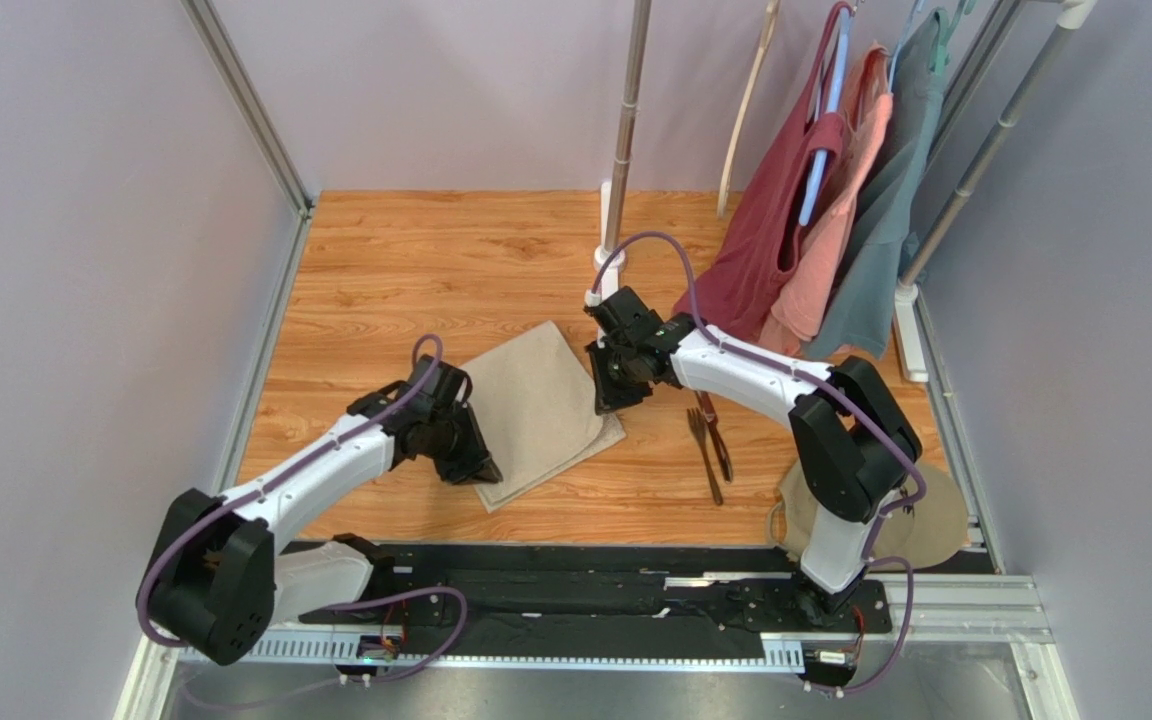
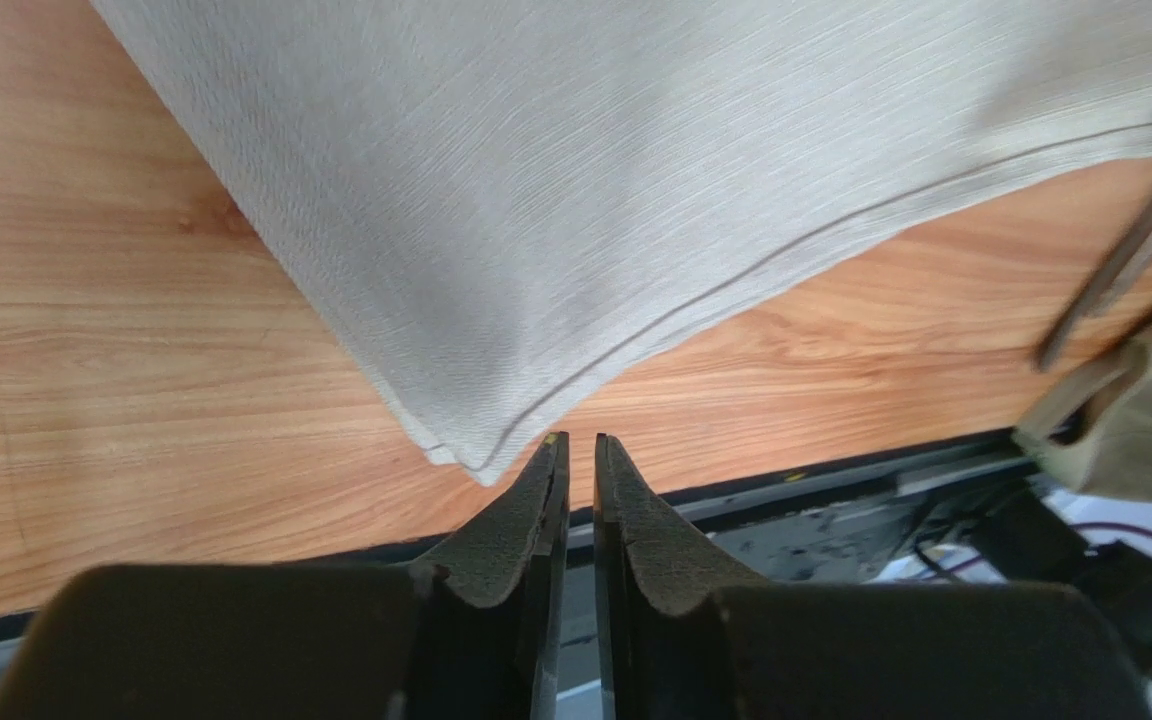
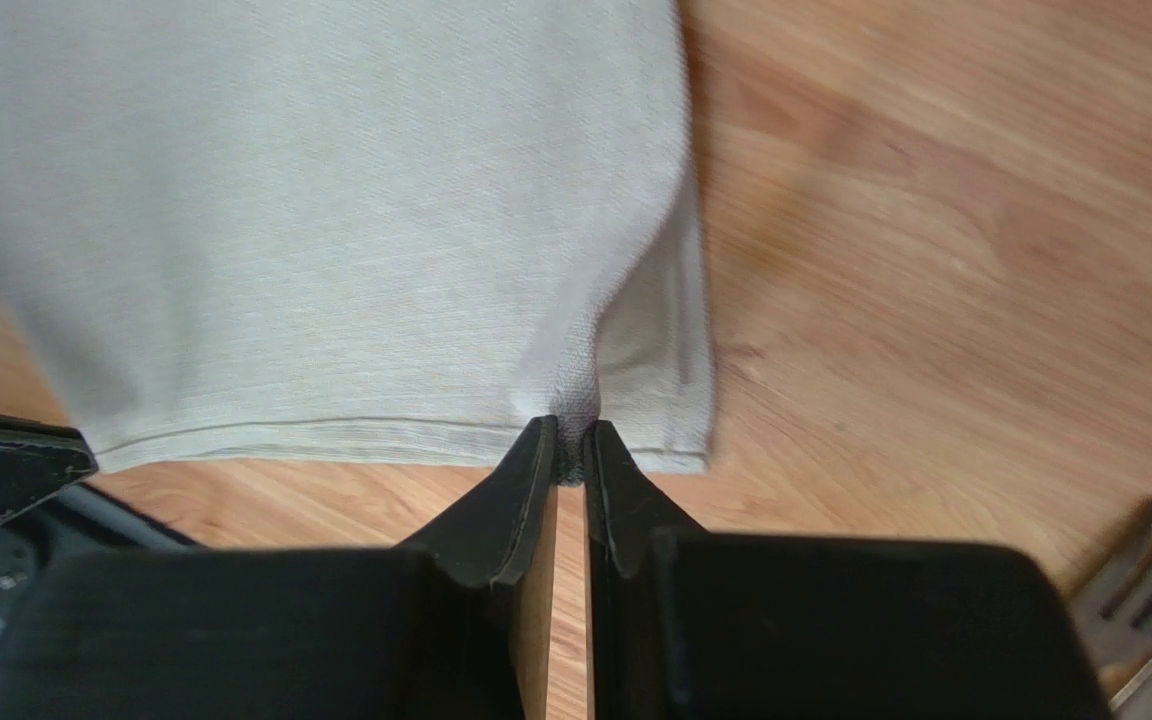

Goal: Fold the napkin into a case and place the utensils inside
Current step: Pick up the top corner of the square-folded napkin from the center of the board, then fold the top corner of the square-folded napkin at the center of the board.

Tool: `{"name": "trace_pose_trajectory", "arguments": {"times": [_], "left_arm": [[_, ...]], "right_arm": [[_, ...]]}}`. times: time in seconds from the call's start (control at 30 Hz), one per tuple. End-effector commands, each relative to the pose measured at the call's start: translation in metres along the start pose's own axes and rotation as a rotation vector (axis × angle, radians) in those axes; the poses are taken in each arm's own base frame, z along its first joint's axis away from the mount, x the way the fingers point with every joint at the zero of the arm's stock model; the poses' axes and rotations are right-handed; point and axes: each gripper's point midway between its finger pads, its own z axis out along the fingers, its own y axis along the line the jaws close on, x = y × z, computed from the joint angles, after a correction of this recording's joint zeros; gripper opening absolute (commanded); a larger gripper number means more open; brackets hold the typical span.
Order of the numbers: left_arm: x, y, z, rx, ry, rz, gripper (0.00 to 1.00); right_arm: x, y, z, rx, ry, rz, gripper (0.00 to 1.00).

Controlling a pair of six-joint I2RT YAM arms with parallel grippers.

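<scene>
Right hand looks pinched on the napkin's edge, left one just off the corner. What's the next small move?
Probably bring the left hand forward onto the napkin corner and close. Its fingers stand nearly together just short of that corner, gripping nothing, while the right hand already pinches a pucker of the hem. With both edges held, the next fold can be carried over evenly.

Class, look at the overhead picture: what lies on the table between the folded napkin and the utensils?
Only bare wooden table lies between the napkin and the utensils in the top external view. The right claw sits at the napkin's right edge, not in that stretch.
</scene>
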Motion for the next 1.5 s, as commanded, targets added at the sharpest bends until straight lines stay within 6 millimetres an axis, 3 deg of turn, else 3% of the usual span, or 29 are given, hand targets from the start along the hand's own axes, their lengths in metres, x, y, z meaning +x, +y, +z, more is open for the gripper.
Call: {"name": "trace_pose_trajectory", "arguments": {"times": [0.0,0.03,0.1,0.13,0.2,0.23,0.27,0.3,0.4,0.43,0.47,0.67,0.8,0.93,1.1,1.2,1.23,1.33,1.43,1.47], "left_arm": [[-0.036,-0.026,-0.048,0.086,-0.132,0.005,0.23],[-0.052,-0.026,-0.058,0.107,-0.176,-0.013,0.28],[-0.061,-0.025,-0.069,0.131,-0.182,-0.032,0.28],[-0.075,-0.022,-0.078,0.129,-0.213,-0.034,0.28],[-0.085,-0.014,-0.082,0.107,-0.225,-0.044,0.29],[-0.093,-0.014,-0.085,0.109,-0.24,-0.044,0.28],[-0.106,-0.008,-0.089,0.115,-0.268,-0.076,0.28],[-0.11,-0.007,-0.087,0.125,-0.258,-0.088,0.28],[-0.129,0.0,-0.09,0.114,-0.284,-0.109,0.27],[-0.132,-0.001,-0.092,0.113,-0.288,-0.093,0.27],[-0.137,0.005,-0.091,0.1,-0.284,-0.11,0.26],[-0.143,0.008,-0.081,0.098,-0.258,-0.099,0.26],[-0.13,0.003,-0.066,0.172,-0.205,-0.108,0.25],[-0.111,0.012,-0.05,0.181,-0.166,-0.14,0.25],[-0.104,0.015,-0.053,0.184,-0.186,-0.137,0.23],[-0.105,0.013,-0.055,0.187,-0.186,-0.142,0.28],[-0.107,0.01,-0.057,0.196,-0.186,-0.135,0.28],[-0.106,-0.004,-0.059,0.246,-0.162,-0.098,0.29],[-0.094,-0.019,-0.055,0.245,-0.127,-0.038,0.28],[-0.092,-0.024,-0.052,0.254,-0.122,-0.025,0.26]], "right_arm": [[-0.057,0.064,-0.011,-0.238,-0.132,-0.037,0.1],[-0.064,0.076,-0.013,-0.289,-0.142,-0.039,0.1],[-0.076,0.092,-0.007,-0.352,-0.149,-0.036,0.1],[-0.092,0.111,-0.017,-0.432,-0.174,-0.048,0.09],[-0.103,0.136,-0.011,-0.557,-0.163,-0.044,0.09],[-0.118,0.151,-0.017,-0.611,-0.189,-0.047,0.09],[-0.122,0.16,-0.014,-0.648,-0.188,-0.045,0.1],[-0.122,0.168,0.001,-0.694,-0.161,-0.041,0.1],[-0.141,0.194,0.0,-0.796,-0.172,-0.03,0.1],[-0.139,0.196,0.013,-0.805,-0.146,-0.006,0.1],[-0.142,0.202,0.014,-0.822,-0.15,-0.01,0.1],[-0.13,0.211,0.032,-0.837,-0.114,-0.034,0.1],[-0.118,0.204,0.043,-0.812,-0.074,-0.036,0.1],[-0.111,0.2,0.051,-0.802,-0.051,-0.036,0.13],[-0.107,0.201,0.058,-0.808,-0.033,-0.033,0.15],[-0.11,0.203,0.06,-0.812,-0.027,-0.029,0.27],[-0.11,0.203,0.062,-0.807,-0.027,-0.027,0.38],[-0.121,0.199,0.05,-0.786,-0.061,-0.033,0.55],[-0.125,0.184,0.039,-0.763,-0.066,-0.017,0.56],[-0.135,0.178,0.021,-0.765,-0.104,-0.03,0.57]]}}
